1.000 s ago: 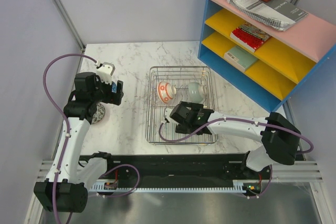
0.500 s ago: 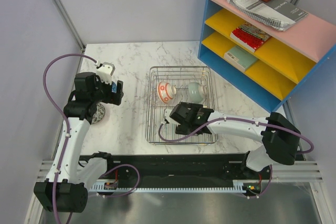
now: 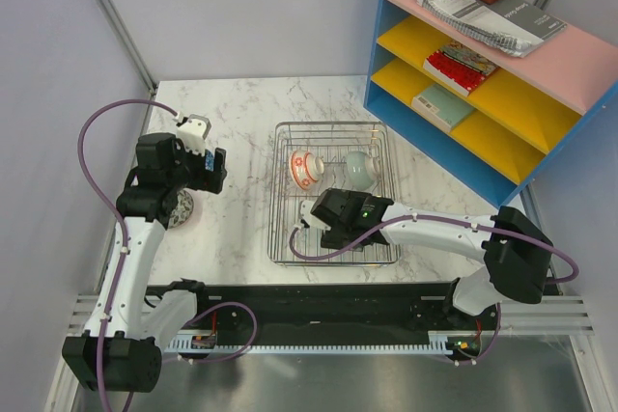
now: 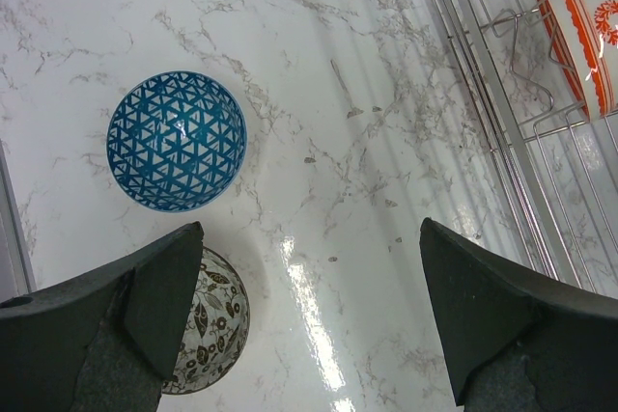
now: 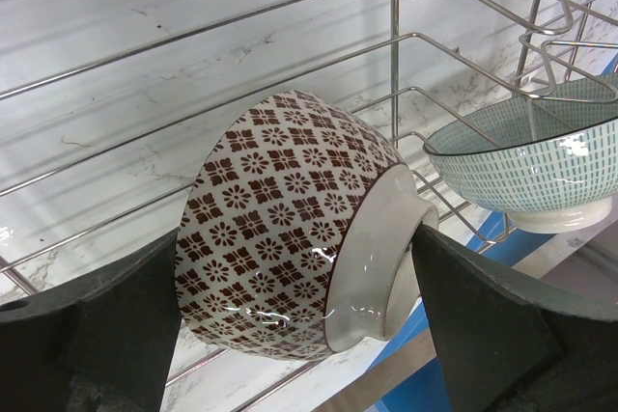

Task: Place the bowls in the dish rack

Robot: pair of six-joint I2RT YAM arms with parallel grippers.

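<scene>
The silver wire dish rack (image 3: 333, 238) holds a red-orange bowl (image 3: 305, 168) and a pale teal bowl (image 3: 361, 168) at its far end. My right gripper (image 3: 319, 211) is inside the rack, open around a reddish patterned bowl (image 5: 280, 219) lying on its side; the teal bowl (image 5: 526, 166) stands just beyond. My left gripper (image 3: 198, 166) hovers open and empty high over the table left of the rack. Below it lie a blue triangle-patterned bowl (image 4: 176, 140) and a grey floral bowl (image 4: 214, 335), the latter also in the top view (image 3: 181, 207).
A blue shelf unit (image 3: 483, 74) with books stands at the back right, close to the rack's far right corner. The rack's left wall (image 4: 483, 94) and red-orange bowl (image 4: 579, 26) show at the right of the left wrist view.
My right gripper has shifted slightly left inside the rack with the reddish bowl in it. The left arm has not moved.
</scene>
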